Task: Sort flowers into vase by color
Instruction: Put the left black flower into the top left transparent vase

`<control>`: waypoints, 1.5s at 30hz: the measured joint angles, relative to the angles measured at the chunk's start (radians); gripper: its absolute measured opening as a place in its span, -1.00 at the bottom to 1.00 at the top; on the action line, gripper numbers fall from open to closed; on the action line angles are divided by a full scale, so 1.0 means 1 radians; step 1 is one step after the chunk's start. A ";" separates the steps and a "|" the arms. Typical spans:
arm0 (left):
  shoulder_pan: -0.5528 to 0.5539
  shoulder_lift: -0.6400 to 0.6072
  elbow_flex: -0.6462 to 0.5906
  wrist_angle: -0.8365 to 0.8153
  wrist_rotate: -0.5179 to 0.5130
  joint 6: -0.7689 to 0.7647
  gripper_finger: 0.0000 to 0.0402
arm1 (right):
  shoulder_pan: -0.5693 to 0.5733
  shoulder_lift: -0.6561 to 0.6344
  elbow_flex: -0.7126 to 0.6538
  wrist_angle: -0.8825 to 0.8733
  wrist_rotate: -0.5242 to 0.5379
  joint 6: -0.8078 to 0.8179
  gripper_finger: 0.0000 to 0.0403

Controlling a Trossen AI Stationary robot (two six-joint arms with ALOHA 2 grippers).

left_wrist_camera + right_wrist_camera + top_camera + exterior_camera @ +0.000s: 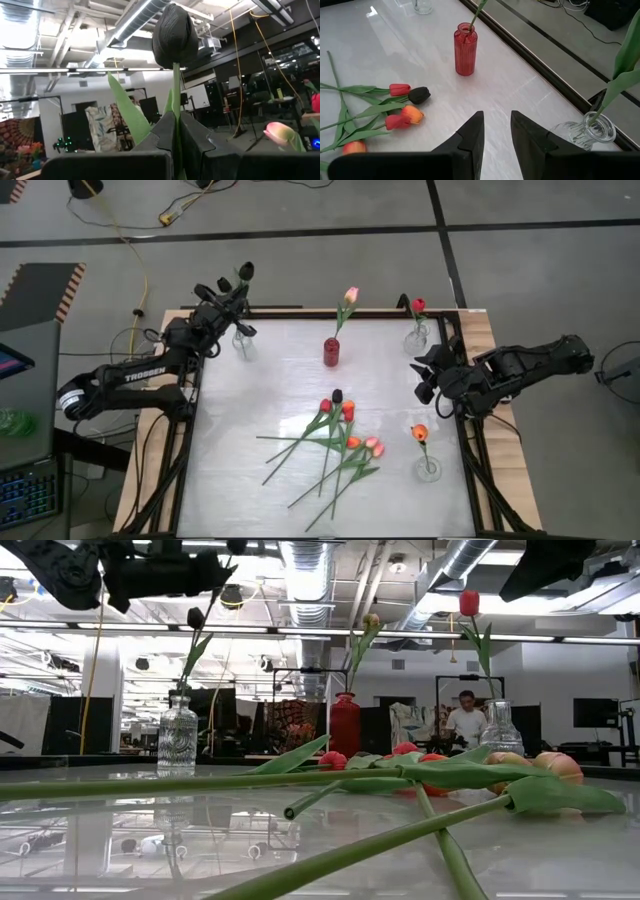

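Note:
My left gripper (232,305) at the table's far left is shut on a black tulip (245,272), whose head (173,35) stands above the fingers. In the low view its stem (186,665) runs down into a clear vase (178,735). A red vase (331,352) holds a pink tulip (351,296). A clear vase (417,335) holds a red tulip (418,305). Another clear vase (428,468) holds an orange tulip (419,432). Several tulips (340,430) lie on the table's middle. My right gripper (496,131) is open and empty, by the right edge. My left gripper pinches the black tulip's stem (176,107) between its two fingers, a short way below the head. The fingers lie across the stem. The tulip stands about upright, head up, with a leaf (127,112) beside the fingers and its lower stem in the clear vase.
The loose tulips lie with red, black, orange and pink heads (410,102) close together and stems fanned toward the near left. A dark frame (470,380) runs along the table's edges. Bare tabletop (240,440) lies at the near left. A person (466,720) shows far behind the table.

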 joint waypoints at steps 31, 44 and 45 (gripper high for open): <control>0.041 0.003 0.000 0.008 0.029 -0.032 -1.00 | 0.000 0.000 0.000 0.000 0.000 0.000 -0.40; 0.042 0.004 0.000 -0.026 0.037 -0.039 -1.00 | 0.000 0.000 0.000 0.000 0.000 0.000 -0.40; 0.042 0.004 0.000 -0.032 0.038 -0.042 -1.00 | 0.000 0.000 0.000 0.000 0.000 0.000 -0.40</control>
